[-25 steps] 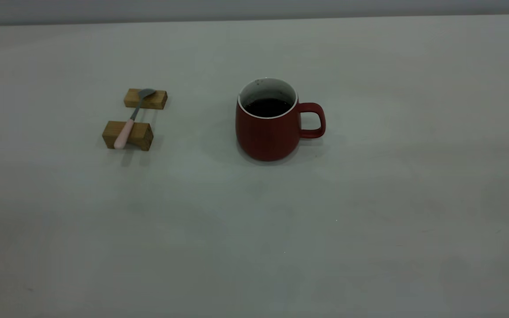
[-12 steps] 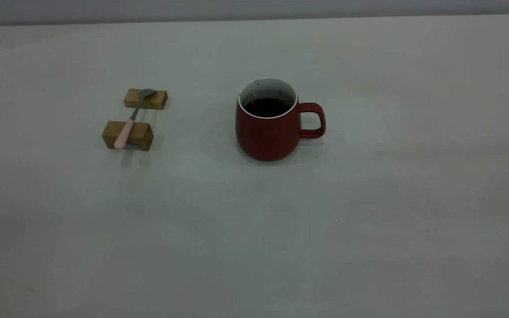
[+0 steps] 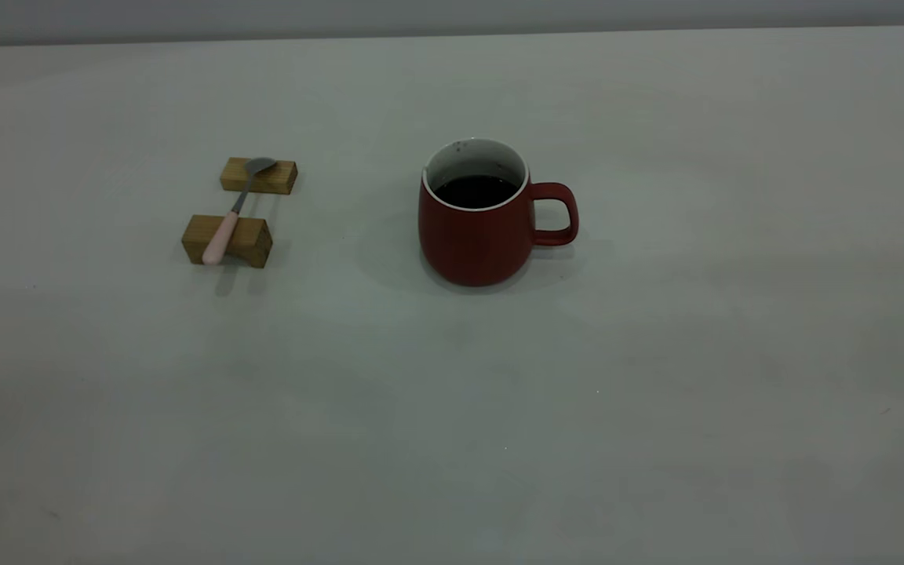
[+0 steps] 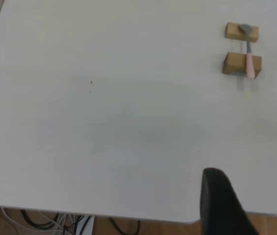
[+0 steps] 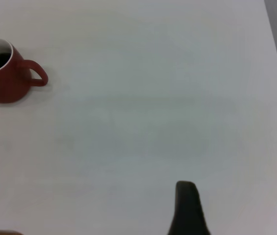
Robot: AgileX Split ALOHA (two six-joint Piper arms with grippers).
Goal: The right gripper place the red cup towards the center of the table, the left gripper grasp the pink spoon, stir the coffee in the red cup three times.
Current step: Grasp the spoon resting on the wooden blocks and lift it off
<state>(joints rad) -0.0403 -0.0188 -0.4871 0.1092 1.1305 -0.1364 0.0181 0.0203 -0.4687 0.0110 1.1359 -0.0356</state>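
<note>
Red mug and pink spoon on the pale table, both arms held back.

The rounded dark red ceramic cup (image 3: 477,224) of black coffee (image 3: 475,191) stands mid-table; the slim pink-handled spoon (image 3: 231,212) bridges two wooden blocks (image 3: 228,240) toward the left edge. Left gripper (image 4: 248,205) fingers stand apart near the table's edge; right gripper (image 5: 188,208) fingers open. No readable writing.

No readable text, label, brand, number or sign anywhere: none on cup (image 3: 474,235), spoon (image 3: 226,226), blocks (image 3: 227,240) or table (image 3: 656,353).
</note>
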